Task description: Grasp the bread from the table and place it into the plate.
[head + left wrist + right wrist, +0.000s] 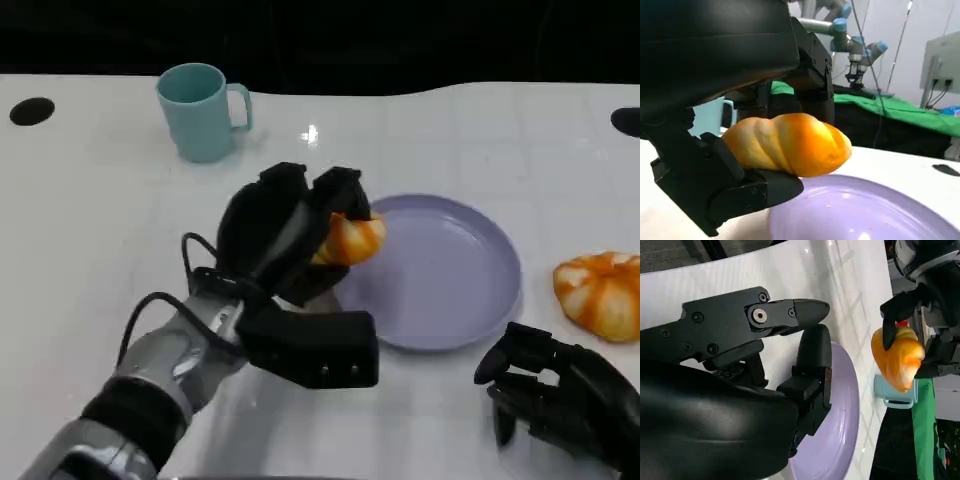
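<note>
The left hand has its fingers clamped around the bread, holding it lifted over the near-left rim of the purple plate, long axis roughly level and its free end poking toward the plate's middle. The right hand sits just off the plate's near-right edge, fingers loosely curled, holding nothing.

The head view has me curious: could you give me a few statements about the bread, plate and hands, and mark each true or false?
1. The left hand holds a bread roll over the rim of the purple plate. True.
2. The held roll already lies flat in the plate. False: the left wrist view shows it held above the plate.
3. A second bread lies on the table to the plate's right. True.
4. The right hand grips that second bread. False: it holds nothing.
5. The teal cup stands on the plate. False: it stands on the table behind it.
</note>
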